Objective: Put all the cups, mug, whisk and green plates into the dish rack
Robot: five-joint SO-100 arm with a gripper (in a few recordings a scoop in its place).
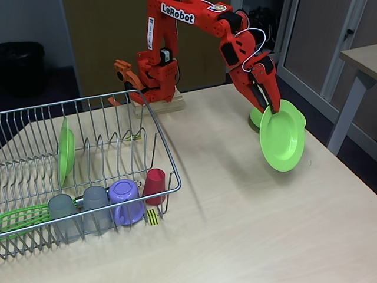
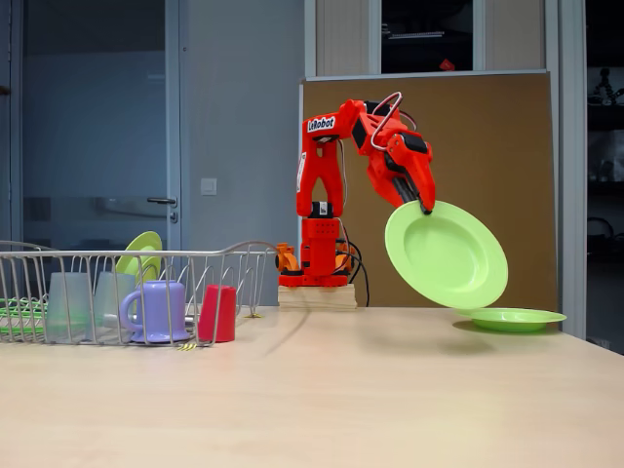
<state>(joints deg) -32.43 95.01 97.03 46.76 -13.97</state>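
Currently the gripper (image 1: 272, 109) is clamped on the rim of one green plate (image 1: 283, 137), held tilted in the air well right of the dish rack (image 1: 160, 144). It should probably be carried level-edged and slotted upright between prongs beside the racked plate (image 1: 66, 150). A third plate (image 2: 513, 318) lies on the table. Racked: two grey cups (image 1: 62, 209), one red cup (image 1: 155, 182), one mug (image 1: 125, 199), one whisk (image 1: 22, 216).

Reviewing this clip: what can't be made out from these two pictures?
- Whisk handle: in a fixed view, hidden behind the grey cups.
- Plate on the table: mostly covered by the held plate.
- One gripper fingertip: behind the held plate's rim.
- Dish rack: cut off at the left edge in both fixed views.
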